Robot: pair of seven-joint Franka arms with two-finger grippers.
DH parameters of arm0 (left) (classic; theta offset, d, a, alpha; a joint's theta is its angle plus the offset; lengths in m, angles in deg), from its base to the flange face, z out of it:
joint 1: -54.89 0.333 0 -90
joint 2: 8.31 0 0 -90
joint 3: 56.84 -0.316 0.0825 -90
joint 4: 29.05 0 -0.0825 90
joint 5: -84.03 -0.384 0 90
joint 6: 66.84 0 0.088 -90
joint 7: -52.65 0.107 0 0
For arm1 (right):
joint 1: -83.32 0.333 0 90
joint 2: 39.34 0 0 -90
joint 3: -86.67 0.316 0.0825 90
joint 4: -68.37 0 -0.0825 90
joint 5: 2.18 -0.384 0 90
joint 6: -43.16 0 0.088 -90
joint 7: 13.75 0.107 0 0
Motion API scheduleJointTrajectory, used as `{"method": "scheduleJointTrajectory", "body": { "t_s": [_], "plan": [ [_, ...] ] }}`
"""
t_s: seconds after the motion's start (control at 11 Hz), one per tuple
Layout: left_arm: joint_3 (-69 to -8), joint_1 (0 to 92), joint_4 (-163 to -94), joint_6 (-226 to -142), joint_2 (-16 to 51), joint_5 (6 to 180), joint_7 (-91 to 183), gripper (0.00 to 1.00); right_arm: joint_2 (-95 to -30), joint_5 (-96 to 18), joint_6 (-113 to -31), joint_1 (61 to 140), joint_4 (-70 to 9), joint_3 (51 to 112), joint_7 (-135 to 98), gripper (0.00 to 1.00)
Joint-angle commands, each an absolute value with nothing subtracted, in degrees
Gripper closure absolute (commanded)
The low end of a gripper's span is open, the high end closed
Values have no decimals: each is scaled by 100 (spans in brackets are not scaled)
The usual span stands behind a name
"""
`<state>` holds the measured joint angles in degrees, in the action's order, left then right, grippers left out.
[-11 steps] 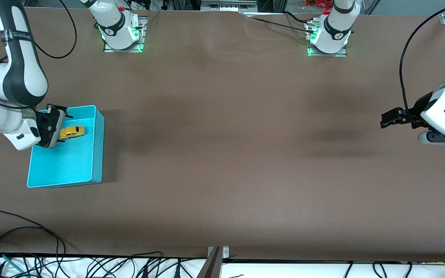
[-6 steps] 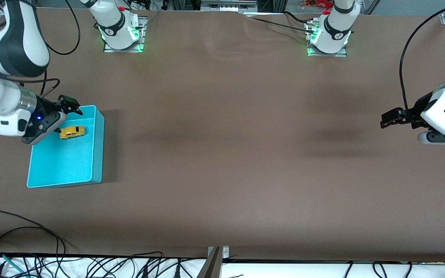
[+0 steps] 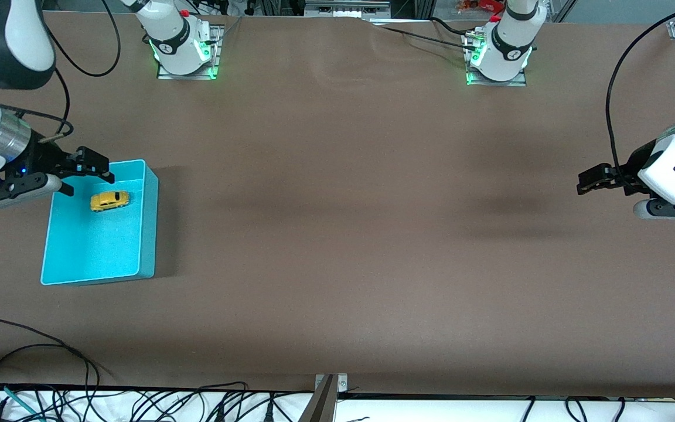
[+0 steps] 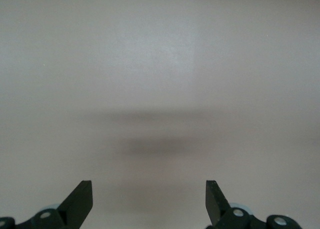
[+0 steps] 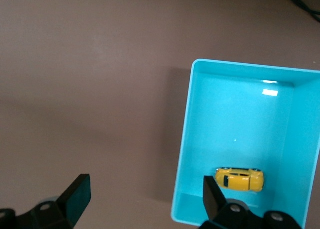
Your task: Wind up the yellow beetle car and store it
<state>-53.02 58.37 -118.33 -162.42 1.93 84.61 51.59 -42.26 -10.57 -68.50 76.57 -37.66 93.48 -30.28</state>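
The yellow beetle car lies on its wheels inside the turquoise bin, close to the bin's end farthest from the front camera. My right gripper hovers open and empty over that end's corner, off to the side of the car and clear of it. In the right wrist view the car sits in the bin beside one finger of the right gripper. My left gripper waits open over bare table at the left arm's end. In its own view the left gripper has only table between its fingers.
The two arm bases stand along the table edge farthest from the front camera. Loose cables and a metal bracket line the edge nearest that camera. Brown table spreads between the bin and the left gripper.
My right gripper has drawn back from beside the car toward the right arm's end of the table and turned. The car stays in the bin. The left arm has not moved.
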Motion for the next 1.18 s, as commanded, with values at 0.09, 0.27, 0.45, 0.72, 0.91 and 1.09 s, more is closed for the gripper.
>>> {"method": "scheduleJointTrajectory", "body": {
  "t_s": [0.09, 0.27, 0.45, 0.72, 0.91, 1.09],
  "plan": [
    [-5297, 5849, -11720, -16220, 233, 8438, 5274, 0, -3512, -343, -6505, 7795, -3921, 9853, -1432, 0],
    [-5297, 5849, -11720, -16220, 232, 8438, 5265, 0, -3468, -77, -6355, 7893, -3894, 9853, -1331, 0],
    [-5297, 5849, -11720, -16220, 233, 8438, 5265, 0, -3311, -138, -6074, 7893, -4025, 9819, -1638, 0],
    [-5297, 5849, -11720, -16220, 233, 8438, 5274, 0, -3203, -191, -6020, 7910, -4062, 9644, -1665, 0],
    [-5297, 5849, -11720, -16220, 233, 8438, 5274, 0, -3938, -183, -6011, 8182, -3136, 9379, -1753, 0],
    [-5306, 5849, -11720, -16220, 233, 8438, 5265, 0, -4364, -183, -6003, 8401, -2769, 9117, -1710, 0]
  ]
}}
